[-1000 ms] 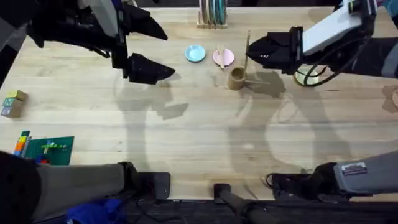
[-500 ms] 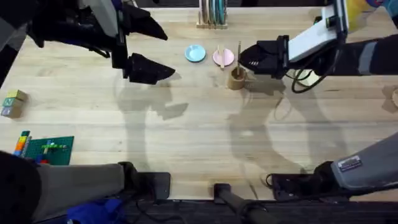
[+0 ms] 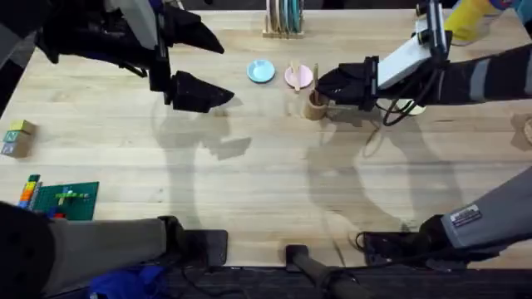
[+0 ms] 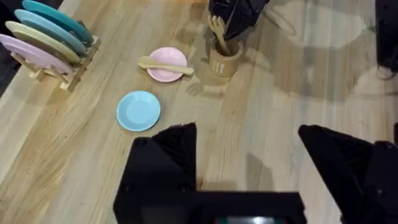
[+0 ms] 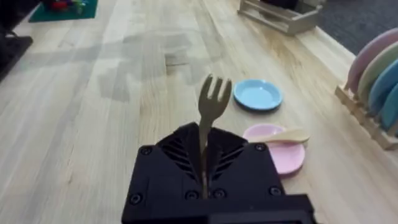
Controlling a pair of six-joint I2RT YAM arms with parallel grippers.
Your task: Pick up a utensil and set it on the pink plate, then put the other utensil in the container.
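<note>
The right claw (image 3: pixel 332 85), clamped on the handle of the small pale wooden fork (image 5: pixel 213 99), has travelled leftward across the pale wooden surface (image 3: pixel 274 183) over the last second and now sits right at the small tan-brown cylindrical cup (image 3: pixel 314 105). A second ago it hung off to the cup's right with the fork held clear; now the fork stands upright, tines up. In the left wrist view the fork's handle runs down into the cup's open mouth (how deep it has gone cannot be told).

The first half of the task looks done: the small pale wooden spoon with the rounded end (image 4: pixel 165 65) lies across the small round pale pink plate (image 4: pixel 166 74), which sits just beside the cup. A small round light blue plate (image 4: pixel 138 111) lies a little farther off and plays no part.

The left claw (image 4: pixel 249 180) has not moved in that second; it hangs with its fingers apart, holding nothing, well away from the plates.

By my reading, the fork is being lowered into the cup and what remains is to let go and lift clear. The risk is that the light cup tips or slides if the claw brushes its rim.
</note>
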